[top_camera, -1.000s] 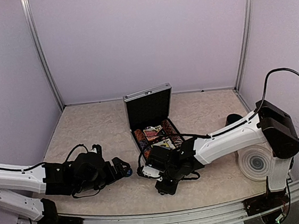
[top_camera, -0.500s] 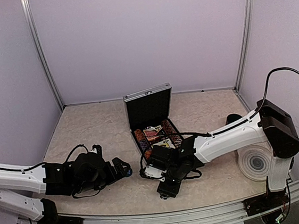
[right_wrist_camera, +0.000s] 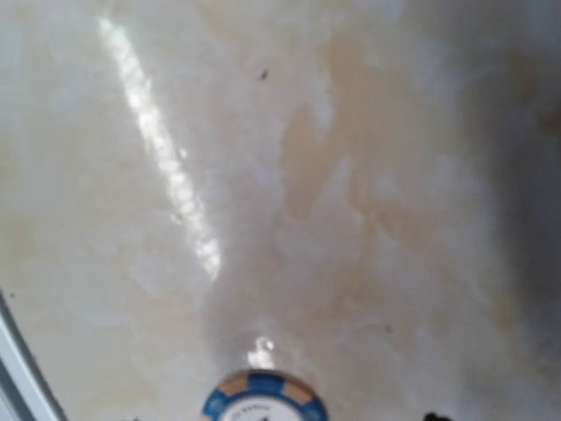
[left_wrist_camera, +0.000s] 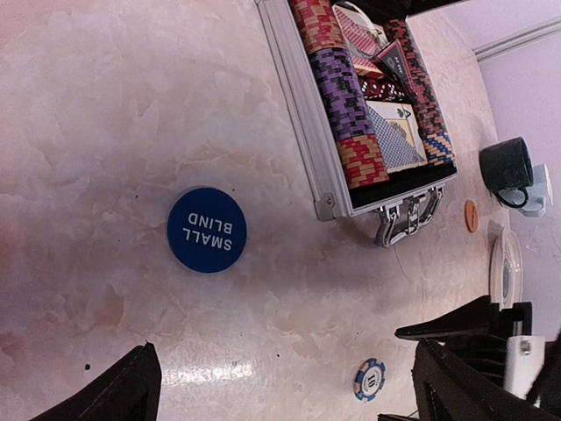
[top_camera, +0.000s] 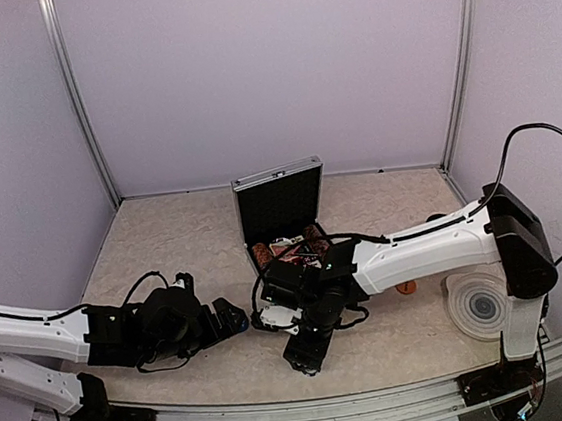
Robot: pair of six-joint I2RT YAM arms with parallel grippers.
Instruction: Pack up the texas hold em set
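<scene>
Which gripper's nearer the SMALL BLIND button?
Left. The left gripper sits open right beside the SMALL BLIND button; the right gripper is farther off, by a loose chip.

top view looks down from behind; both wrist views share one chip.

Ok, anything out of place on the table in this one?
Yes: pieces lie loose outside the open aluminium case: the blue SMALL BLIND button, a blue-and-white chip, and a small orange disc near the dark mug.

Marbled beige table with open silver case, blue button, loose chip, mug.
</scene>
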